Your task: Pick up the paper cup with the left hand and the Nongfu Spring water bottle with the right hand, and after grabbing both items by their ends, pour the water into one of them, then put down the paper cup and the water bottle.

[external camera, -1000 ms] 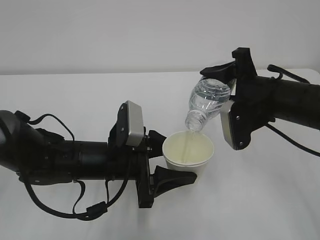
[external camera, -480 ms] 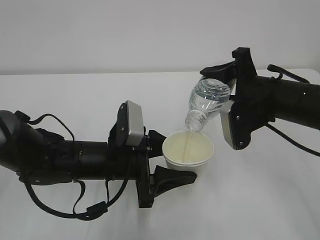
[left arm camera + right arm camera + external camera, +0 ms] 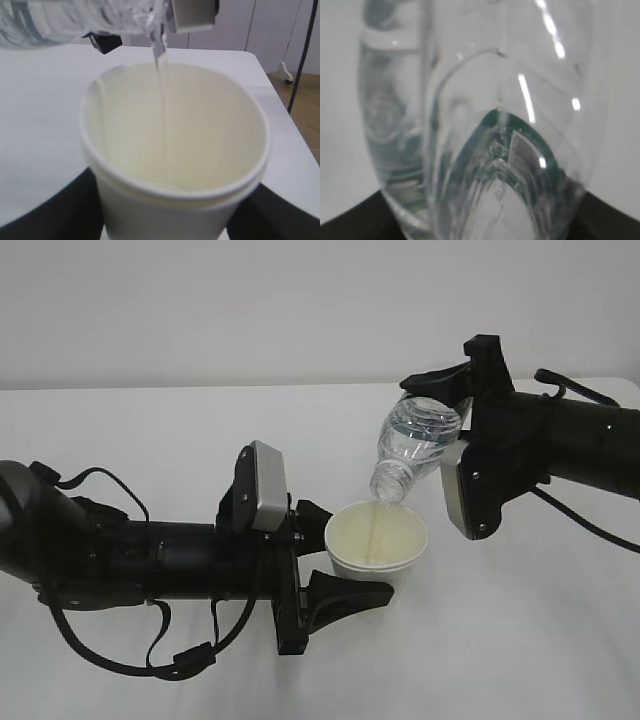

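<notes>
The white paper cup [image 3: 377,540] is held upright just above the table, with my left gripper [image 3: 357,553] shut on its lower wall. Tilted neck-down over it is the clear Nongfu Spring water bottle [image 3: 415,445], and my right gripper [image 3: 440,435] is shut on its base end. A thin stream of water [image 3: 378,515] runs from the neck into the cup. The left wrist view shows the cup's cream inside [image 3: 175,165], the stream [image 3: 161,75] and the bottle [image 3: 65,20] above. In the right wrist view the bottle [image 3: 485,125] fills the frame, a dark green shape visible through it.
The white table [image 3: 150,440] extends on all sides under both arms. Its right edge [image 3: 280,105] shows in the left wrist view, with brown floor beyond. A black cable [image 3: 590,530] hangs below the right arm.
</notes>
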